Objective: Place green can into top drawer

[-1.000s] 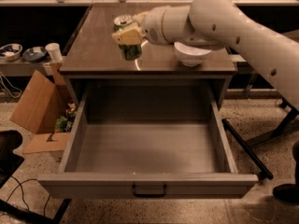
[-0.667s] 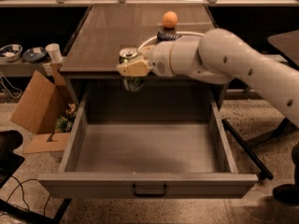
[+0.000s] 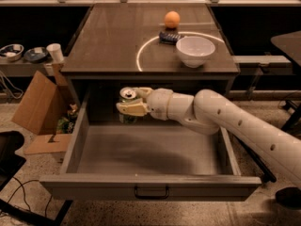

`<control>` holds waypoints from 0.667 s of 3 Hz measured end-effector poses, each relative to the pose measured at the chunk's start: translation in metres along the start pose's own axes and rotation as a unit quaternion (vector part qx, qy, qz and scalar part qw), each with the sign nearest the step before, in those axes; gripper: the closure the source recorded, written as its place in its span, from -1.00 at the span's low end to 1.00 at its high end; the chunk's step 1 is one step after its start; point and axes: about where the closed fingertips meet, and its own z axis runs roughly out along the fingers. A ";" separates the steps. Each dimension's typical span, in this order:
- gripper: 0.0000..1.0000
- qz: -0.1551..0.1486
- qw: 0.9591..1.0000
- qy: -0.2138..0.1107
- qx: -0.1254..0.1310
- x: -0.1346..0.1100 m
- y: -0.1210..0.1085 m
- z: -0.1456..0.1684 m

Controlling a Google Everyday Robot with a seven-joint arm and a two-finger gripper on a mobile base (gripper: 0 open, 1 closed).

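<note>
Change: the can (image 3: 127,94) and the gripper (image 3: 132,104) have dropped from the table's front edge into the drawer (image 3: 149,186), and the arm (image 3: 221,119) no longer covers the bowl (image 3: 195,51).
Can: upright, silver top showing, at the back of the drawer and left of its middle, under the table's front edge. Whether its base touches the drawer floor cannot be told.
Gripper: closed round the can from the right, one pale finger (image 3: 130,110) lying across the can's front.
Arm: white, reaching in from the lower right over the drawer's right wall.
Drawer: pulled fully out, grey, flat bottom bare but for the arm's shadow; small dark handle (image 3: 151,192) centred on the front panel.
Table (image 3: 108,41): dark top with a pale ring marked on it.
Bowl: white, on the table's right front part, on the ring's right side.
Packet (image 3: 168,36): dark, just behind and left of the bowl, touching the ring.
Orange (image 3: 172,19): behind the packet, well apart from the bowl.
Box (image 3: 37,102): open cardboard, on the floor left of the drawer.
Cup (image 3: 55,53): white, on a low shelf left of the table.
</note>
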 end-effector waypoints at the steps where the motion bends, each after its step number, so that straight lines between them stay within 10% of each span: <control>1: 1.00 -0.018 0.998 -0.049 0.040 0.042 -0.021 0.017; 2: 1.00 -0.009 0.997 -0.059 0.046 0.076 -0.035 0.039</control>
